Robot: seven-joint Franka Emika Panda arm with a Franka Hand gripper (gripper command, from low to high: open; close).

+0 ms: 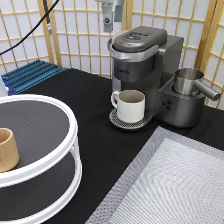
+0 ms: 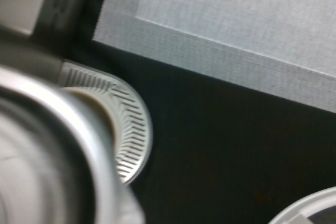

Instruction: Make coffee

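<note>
The gripper [image 1: 111, 12] hangs above the closed coffee machine [image 1: 142, 70], fingers open; the white mug [image 1: 130, 105] sits on the drip tray [image 1: 116, 120], apparently awaiting brewing.

claw [image 1: 111, 12]: cut off at exterior view's top (fingers open) | pod: unseen

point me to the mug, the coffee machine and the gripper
white mug [image 1: 131, 105], exterior view, on its side wall.
coffee machine [image 1: 137, 50], exterior view, on the closed lid's front.
gripper [image 1: 111, 16], exterior view, above the machine at the top edge, on the lower end of what shows.
</note>
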